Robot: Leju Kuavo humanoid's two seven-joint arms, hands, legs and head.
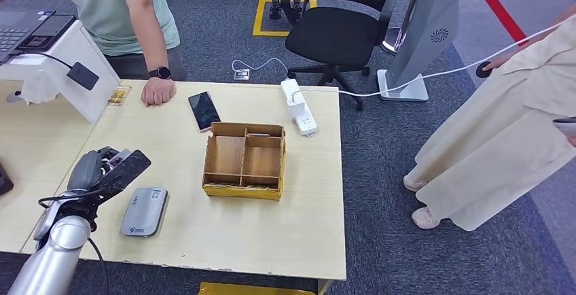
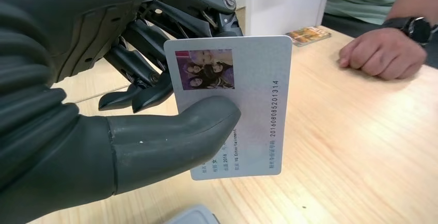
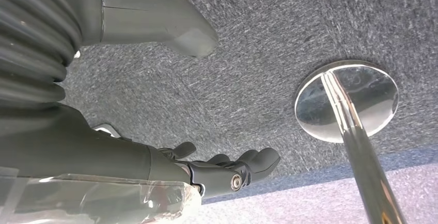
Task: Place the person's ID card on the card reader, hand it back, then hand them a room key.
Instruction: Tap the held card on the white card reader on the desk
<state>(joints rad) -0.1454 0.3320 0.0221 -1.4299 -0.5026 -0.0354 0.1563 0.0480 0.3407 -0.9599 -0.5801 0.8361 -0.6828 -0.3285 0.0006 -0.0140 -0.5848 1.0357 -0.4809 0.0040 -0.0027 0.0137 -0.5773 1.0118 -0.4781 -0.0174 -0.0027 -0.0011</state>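
Pale wood-grain table [image 1: 204, 234], left hand [image 2: 103, 131] pinching flat glossy ID card [image 2: 253, 79]

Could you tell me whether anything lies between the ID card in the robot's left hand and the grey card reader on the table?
Nothing visible does. The left hand holds the ID card just beside the card reader, and only bare table shows between them. The wooden organizer box stands off to the side.

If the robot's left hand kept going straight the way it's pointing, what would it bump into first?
Probably the person's fist resting on the table. The left hand, holding the ID card, points that way over bare tabletop, though depth is hard to judge.
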